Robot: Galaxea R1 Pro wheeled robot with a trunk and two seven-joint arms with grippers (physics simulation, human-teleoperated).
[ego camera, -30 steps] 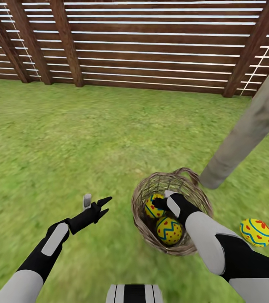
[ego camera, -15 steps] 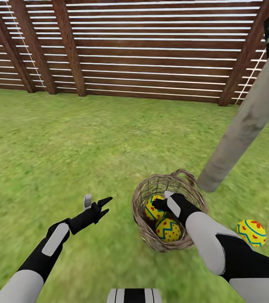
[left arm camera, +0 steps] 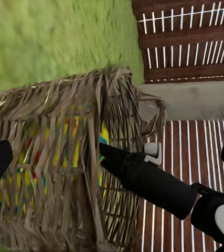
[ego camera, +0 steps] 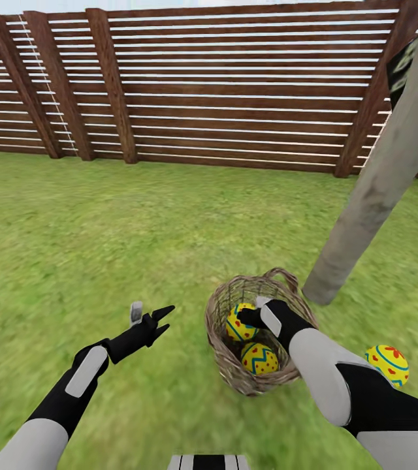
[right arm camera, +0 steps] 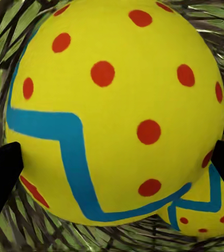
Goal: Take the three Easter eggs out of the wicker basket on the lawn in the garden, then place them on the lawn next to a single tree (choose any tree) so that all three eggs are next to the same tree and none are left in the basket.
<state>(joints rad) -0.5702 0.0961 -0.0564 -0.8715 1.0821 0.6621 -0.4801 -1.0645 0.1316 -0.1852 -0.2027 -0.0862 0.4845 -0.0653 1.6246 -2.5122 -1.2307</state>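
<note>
Even, bright, flat daylight with no clear source; no cast shadows under the basket or tree trunk. The grass looks smeared and soft. The fence slats are crisp, slightly bowed toward the edges. The close-up egg renders sharp, without glare

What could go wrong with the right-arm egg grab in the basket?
1. The right gripper reaches into the wicker basket with jaws astride one Easter egg; the smooth egg could squirt out on closing.
2. The second egg touches it and may get knocked.
3. Lifting could snag and tip the light basket.
</note>
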